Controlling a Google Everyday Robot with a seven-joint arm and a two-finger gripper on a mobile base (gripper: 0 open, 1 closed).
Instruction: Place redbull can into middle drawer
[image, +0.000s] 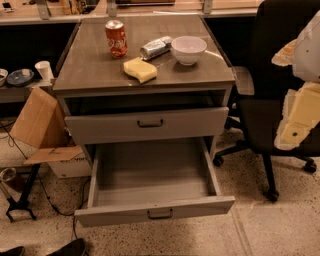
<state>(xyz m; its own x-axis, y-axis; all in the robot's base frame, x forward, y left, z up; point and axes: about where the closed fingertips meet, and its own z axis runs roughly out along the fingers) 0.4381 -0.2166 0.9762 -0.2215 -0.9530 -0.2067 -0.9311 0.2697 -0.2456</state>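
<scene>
The redbull can (155, 47) lies on its side on the cabinet top (95, 65), between a red-orange soda can and a white bowl. The middle drawer (155, 213) is pulled far out, and its inside shows nothing in it. The upper drawer (147, 124) above it is out only a little. My gripper (298, 112) shows as white and pale yellow parts at the right edge of the camera view. It is well right of the cabinet and away from the can.
A red-orange soda can (116, 38) stands upright at the back. A white bowl (189, 49) and a yellow sponge (140, 69) also sit on top. A black office chair (272, 107) stands to the right. Cardboard (37, 120) and a paper cup (44, 70) are to the left.
</scene>
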